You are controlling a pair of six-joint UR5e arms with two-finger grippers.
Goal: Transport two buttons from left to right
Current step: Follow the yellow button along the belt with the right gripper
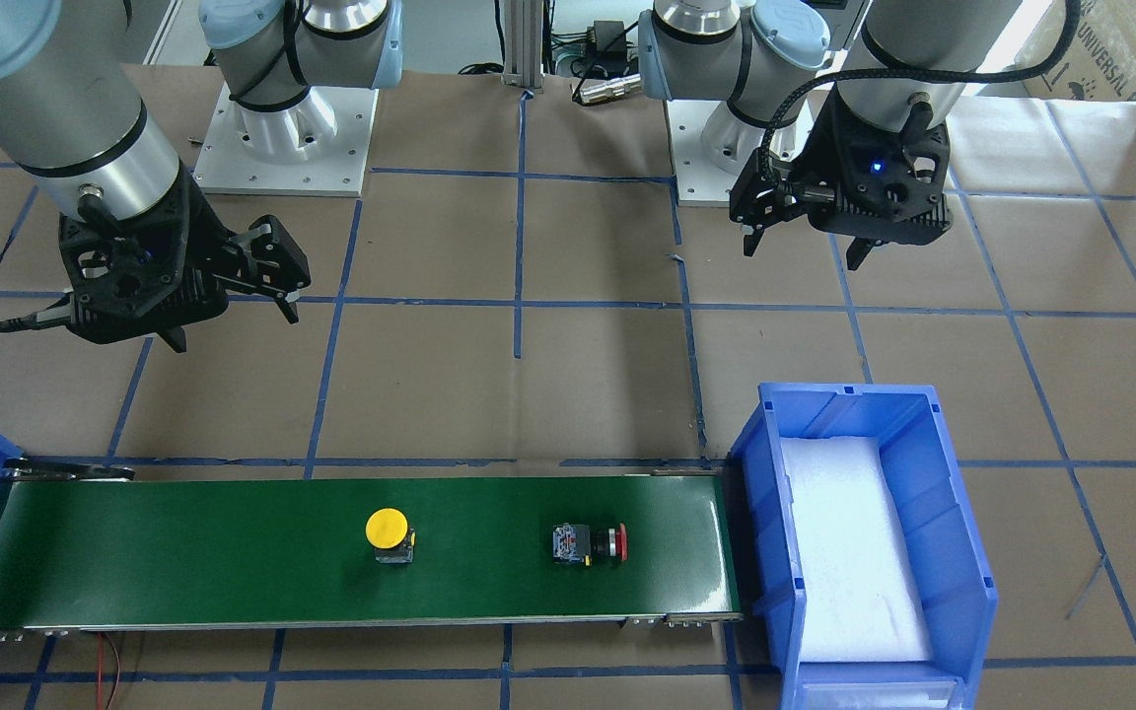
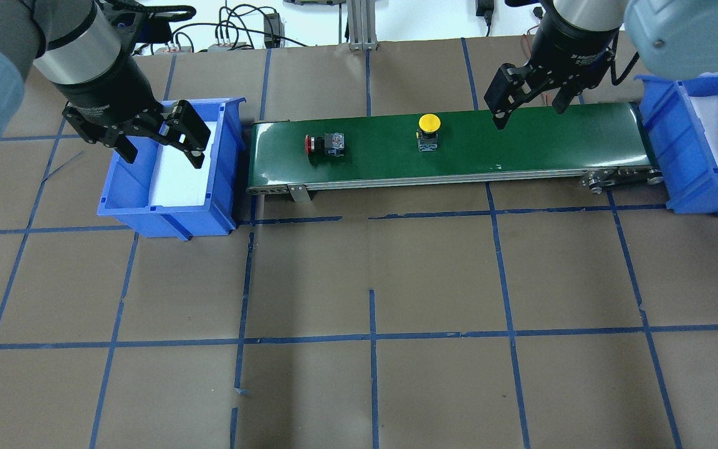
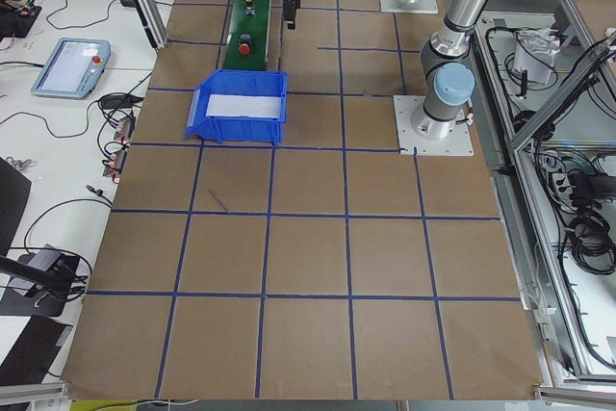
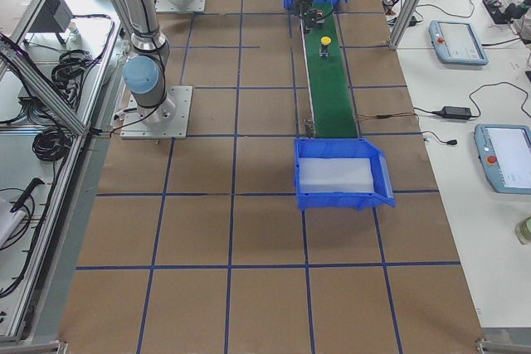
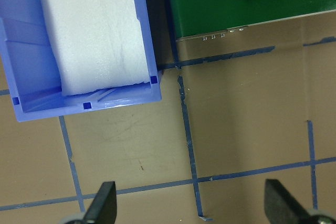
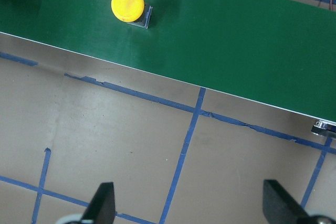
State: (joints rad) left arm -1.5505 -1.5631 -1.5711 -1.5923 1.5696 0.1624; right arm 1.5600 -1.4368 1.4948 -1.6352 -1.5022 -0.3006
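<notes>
Yellow button (image 2: 429, 123), red button (image 2: 318, 144): where?
— Both on green belt (image 2: 552, 143), apart. Yellow upright mid-belt, red on its side nearer left bin (image 2: 166, 215).
End effectors?
— Left end effector (image 2: 162, 156) open, empty, raised by that bin. Right end effector (image 2: 530, 115) open, empty, raised beside belt.

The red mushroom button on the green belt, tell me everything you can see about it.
The red button lies on its side on the green conveyor belt, its red mushroom cap pointing at the blue bin on the robot's left. Behind the cap sits a blocky black-and-silver body, plastic and metal by the look. Only the belt touches it; the left gripper hangs open, well clear of it.
</notes>
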